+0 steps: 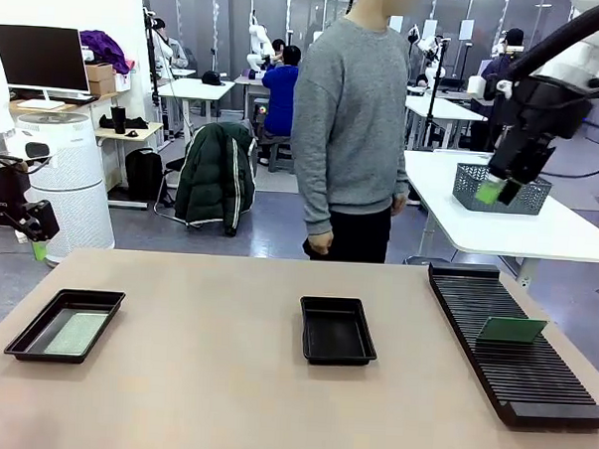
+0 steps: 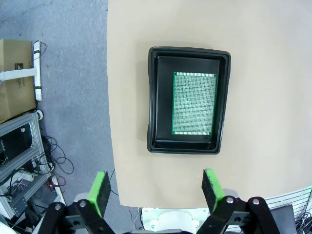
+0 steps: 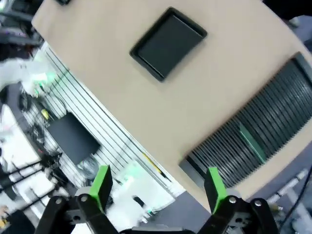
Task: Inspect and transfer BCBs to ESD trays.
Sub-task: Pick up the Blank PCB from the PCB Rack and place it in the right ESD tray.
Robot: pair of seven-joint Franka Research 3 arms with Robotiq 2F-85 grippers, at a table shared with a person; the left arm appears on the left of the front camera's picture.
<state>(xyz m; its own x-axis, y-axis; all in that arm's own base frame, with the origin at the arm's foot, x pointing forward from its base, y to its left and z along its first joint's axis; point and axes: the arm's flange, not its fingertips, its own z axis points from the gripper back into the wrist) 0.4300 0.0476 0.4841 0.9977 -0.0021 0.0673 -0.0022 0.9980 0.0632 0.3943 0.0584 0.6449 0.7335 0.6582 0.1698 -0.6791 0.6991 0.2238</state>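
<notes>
One ESD tray [image 1: 36,334] lies at the table's front left with a BCB [image 1: 76,331] flat inside it. In the left wrist view, this tray [image 2: 161,100] and its speckled green board [image 2: 194,103] lie straight below my open left gripper [image 2: 156,190], which hangs high above the table edge [image 1: 35,243]. A second ESD tray [image 1: 337,330] sits empty mid-table and also appears in the right wrist view [image 3: 168,43]. Another BCB [image 1: 511,329] stands in the ribbed rack [image 1: 531,379]. My right gripper [image 1: 498,188] is raised high at the right, open and empty [image 3: 158,185].
A person in a grey sweater [image 1: 352,117] stands at the far side, hands down. The long black rack [image 3: 273,112] with its board [image 3: 252,141] runs along the right edge. A white table with a grey basket [image 1: 500,189] stands behind the right arm.
</notes>
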